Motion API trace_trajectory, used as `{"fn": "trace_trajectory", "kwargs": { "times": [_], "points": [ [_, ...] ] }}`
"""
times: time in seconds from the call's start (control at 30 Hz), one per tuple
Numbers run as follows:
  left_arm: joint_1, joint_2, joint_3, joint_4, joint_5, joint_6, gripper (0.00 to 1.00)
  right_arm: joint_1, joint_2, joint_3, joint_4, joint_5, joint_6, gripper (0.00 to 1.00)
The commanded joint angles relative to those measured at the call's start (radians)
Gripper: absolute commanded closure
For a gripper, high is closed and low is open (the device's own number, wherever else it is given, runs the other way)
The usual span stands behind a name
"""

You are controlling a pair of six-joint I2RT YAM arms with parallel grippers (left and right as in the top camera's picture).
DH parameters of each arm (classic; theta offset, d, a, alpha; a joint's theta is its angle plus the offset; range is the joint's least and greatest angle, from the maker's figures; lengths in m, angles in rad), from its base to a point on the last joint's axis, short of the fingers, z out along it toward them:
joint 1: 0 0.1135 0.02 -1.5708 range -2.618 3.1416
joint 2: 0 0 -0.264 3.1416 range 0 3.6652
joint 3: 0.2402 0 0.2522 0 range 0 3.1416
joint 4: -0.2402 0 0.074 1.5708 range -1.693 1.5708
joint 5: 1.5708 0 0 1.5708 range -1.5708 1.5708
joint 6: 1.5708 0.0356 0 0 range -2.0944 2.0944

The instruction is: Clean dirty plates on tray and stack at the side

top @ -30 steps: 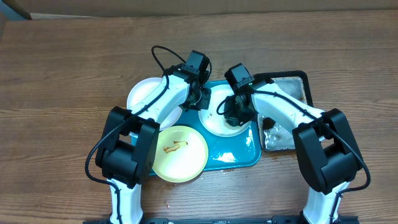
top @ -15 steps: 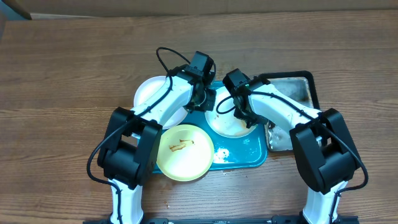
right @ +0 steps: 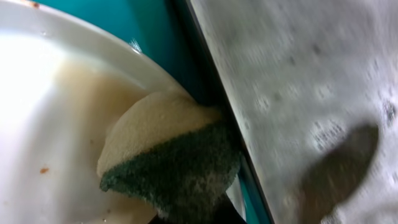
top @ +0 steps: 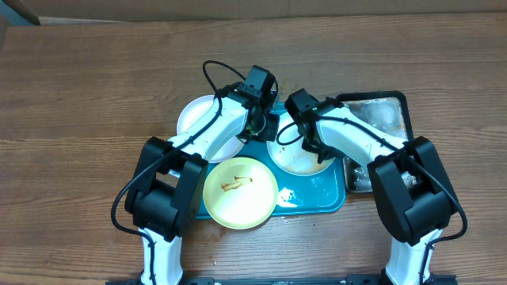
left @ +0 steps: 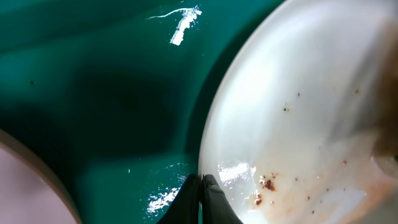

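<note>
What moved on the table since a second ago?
The teal tray slid to the right with the plates, and the black tray beside it moved right too. Both arms went along. Unchanged: the left gripper stays shut at the rim of the middle white plate, and the right gripper keeps the sponge on that plate.

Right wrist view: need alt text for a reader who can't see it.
A yellow sponge with a green scrubbing side sits on a wet white plate flecked with brown bits. Behind it shows the teal tray, and to the right lies the black tray of grey foamy water.
</note>
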Motion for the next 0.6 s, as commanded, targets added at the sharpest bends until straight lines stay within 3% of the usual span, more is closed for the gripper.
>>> {"fn": "trace_trajectory", "kwargs": {
  "times": [0.0, 0.13, 0.57],
  "points": [
    [0.018, -0.012, 0.021, -0.002, -0.061, -0.012, 0.96, -0.082, 0.132, -0.098, 0.062, -0.150, -0.160, 0.96],
    [0.018, -0.012, 0.021, -0.003, -0.061, -0.012, 0.96, -0.082, 0.132, -0.098, 0.148, -0.391, -0.366, 0.96],
    [0.018, -0.012, 0.021, -0.003, -0.062, -0.011, 0.96, -0.078, 0.132, -0.098, 0.185, -0.724, -0.650, 0.96]
  ]
}}
